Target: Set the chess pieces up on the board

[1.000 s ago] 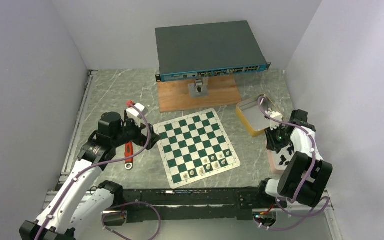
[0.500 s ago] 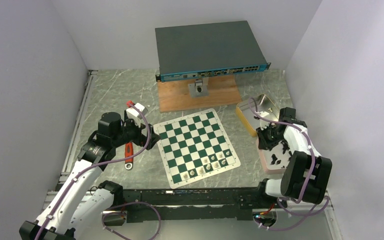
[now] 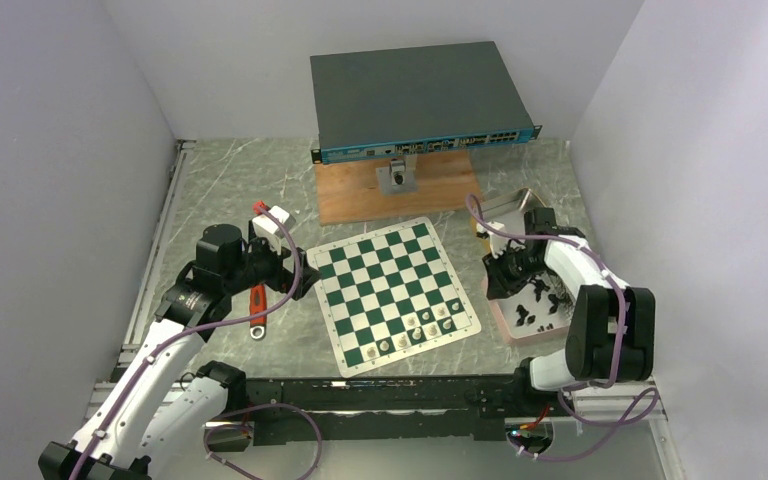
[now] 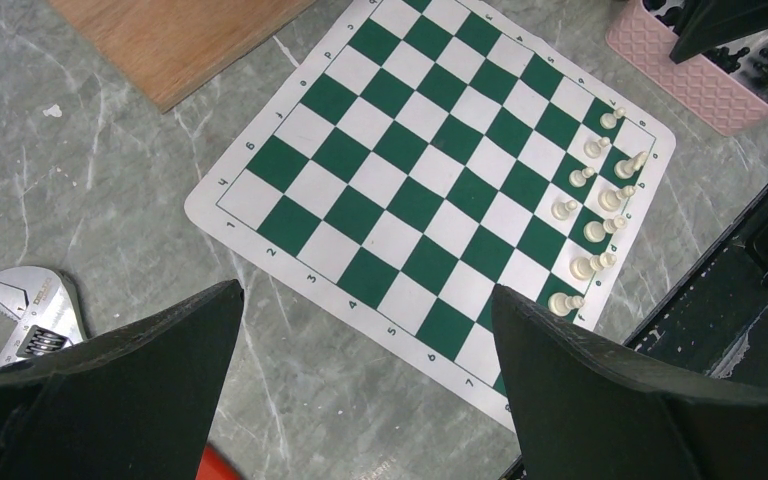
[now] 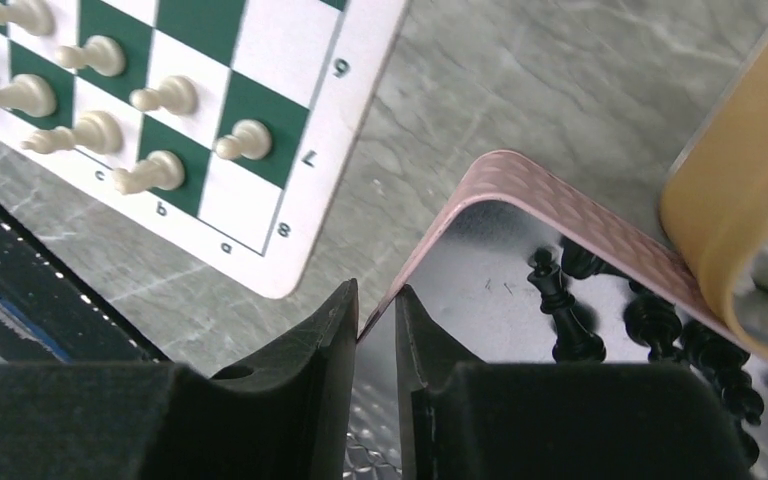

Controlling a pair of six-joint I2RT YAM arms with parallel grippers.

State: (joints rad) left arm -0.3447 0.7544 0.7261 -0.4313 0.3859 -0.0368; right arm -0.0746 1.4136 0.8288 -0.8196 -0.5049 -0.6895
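The green and white board [image 3: 392,290] lies mid-table and also shows in the left wrist view [image 4: 430,180] and the right wrist view [image 5: 260,60]. Several white pieces [image 3: 420,328] stand along its near right edge. The black chess pieces [image 3: 538,295] lie in the pink tray [image 3: 530,338], right of the board; several show in the right wrist view [image 5: 565,320]. My right gripper [image 3: 500,272] is shut on the tray's left rim [image 5: 560,215], with one jaw on each side of the wall [image 5: 375,300]. My left gripper [image 3: 295,275] is open and empty above the table at the board's left edge [image 4: 365,295].
A yellow tin [image 3: 500,210] stands just behind the pink tray. A red-handled wrench [image 3: 257,305] lies left of the board. A network switch [image 3: 415,95] sits on a wooden slab [image 3: 360,195] at the back. Walls close in both sides.
My right gripper has moved left, dragging the pink tray with the black pieces closer to the board. The left arm has not moved.
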